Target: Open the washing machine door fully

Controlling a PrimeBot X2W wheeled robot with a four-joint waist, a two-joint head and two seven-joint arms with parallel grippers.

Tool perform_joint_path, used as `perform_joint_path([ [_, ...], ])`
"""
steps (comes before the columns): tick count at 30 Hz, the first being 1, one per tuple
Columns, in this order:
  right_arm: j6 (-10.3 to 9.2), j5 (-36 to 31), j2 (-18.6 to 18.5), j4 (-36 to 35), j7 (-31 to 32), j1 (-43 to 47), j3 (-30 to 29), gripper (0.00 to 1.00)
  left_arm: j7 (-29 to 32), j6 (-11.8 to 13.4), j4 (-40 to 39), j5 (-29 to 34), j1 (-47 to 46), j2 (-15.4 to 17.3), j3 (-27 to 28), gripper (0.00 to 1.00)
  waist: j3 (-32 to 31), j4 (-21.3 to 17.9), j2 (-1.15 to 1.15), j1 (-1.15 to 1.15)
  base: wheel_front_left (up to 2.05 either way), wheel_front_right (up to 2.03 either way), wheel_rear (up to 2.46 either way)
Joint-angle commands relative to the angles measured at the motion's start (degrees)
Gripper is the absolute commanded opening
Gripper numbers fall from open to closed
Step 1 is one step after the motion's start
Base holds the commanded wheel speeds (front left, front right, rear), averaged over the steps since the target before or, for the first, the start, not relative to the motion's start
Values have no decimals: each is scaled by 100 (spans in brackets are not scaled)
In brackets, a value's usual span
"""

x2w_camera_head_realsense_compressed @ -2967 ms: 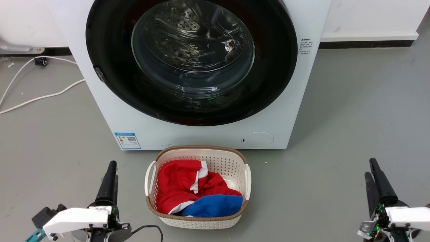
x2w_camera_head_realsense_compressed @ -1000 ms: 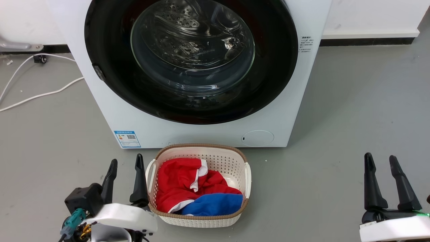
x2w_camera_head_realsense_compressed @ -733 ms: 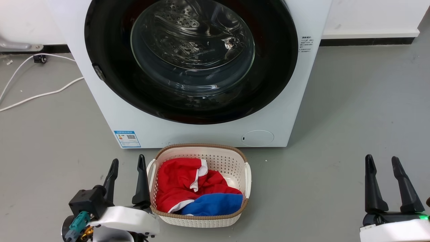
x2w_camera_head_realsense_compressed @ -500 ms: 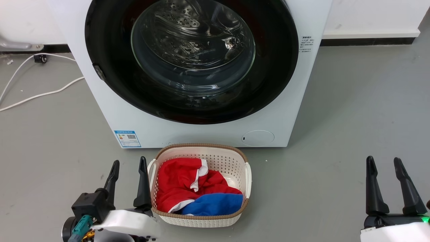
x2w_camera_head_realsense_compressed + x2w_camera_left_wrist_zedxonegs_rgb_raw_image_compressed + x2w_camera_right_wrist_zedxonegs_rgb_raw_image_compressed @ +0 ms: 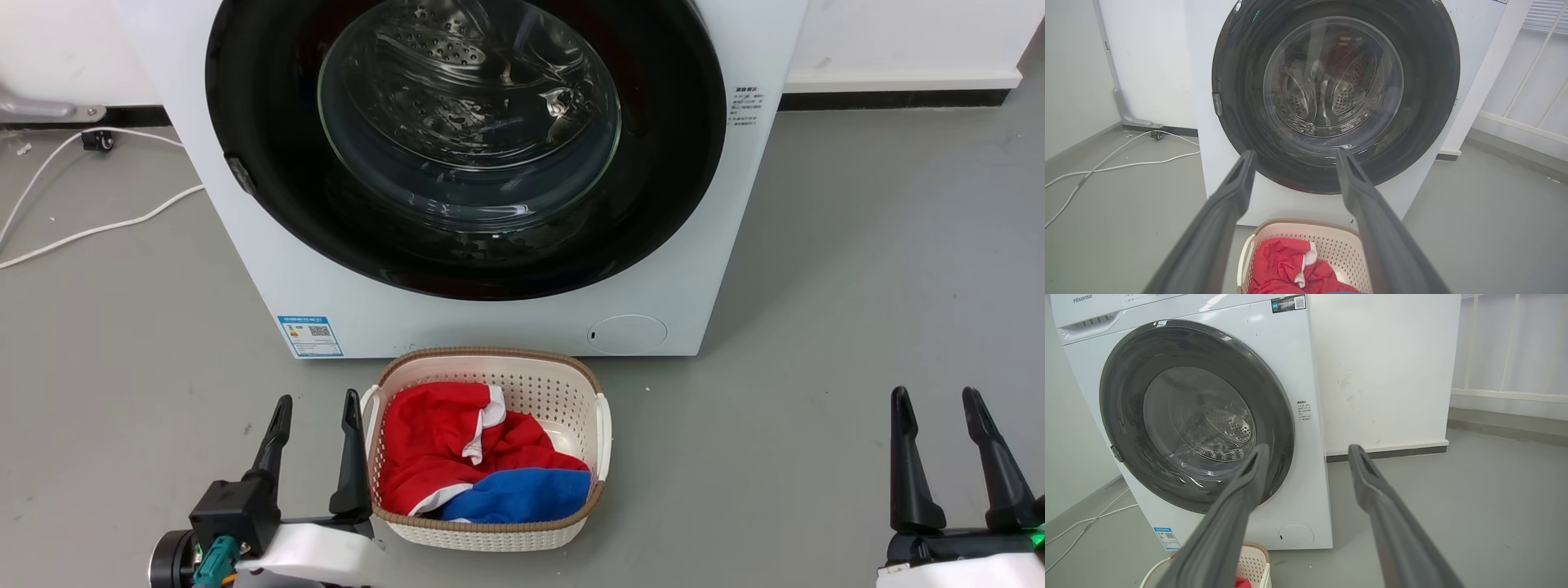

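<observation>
Washing machine (image 5: 490,327) dead ahead, washing machine door (image 5: 465,139) shut flush, up and forward of both claws. Laundry basket (image 5: 490,357) sits in between. Small grey tab (image 5: 239,175) on the door's left rim, probably the pull side, so I'd reach with the left claw (image 5: 317,398). It and the right claw (image 5: 935,392) are both spread, empty.

A smooth grey floor (image 5: 857,269) ran to a white wall (image 5: 1380,367) edged with a dark skirting strip (image 5: 890,103). White cables (image 5: 106,231) trailed loose across the floor at the left, and a white railing (image 5: 1506,396) lined the room's far right side under even, soft light.
</observation>
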Motion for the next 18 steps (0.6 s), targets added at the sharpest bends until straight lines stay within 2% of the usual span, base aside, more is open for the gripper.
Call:
perform_joint_path([
  [1, 12, -108, -2, -59, -49, 29, -13, 100, -45, -19, -21, 103, 32, -22, 10, 100, 2, 0, 0, 0, 0, 0, 0],
  [18, 13, -628, 1, -96, -226, 204, -22, 100, -217, -166, 181, 611, 143, -135, 123, 100, -12, -1, 0, 0, 0, 0, 0],
])
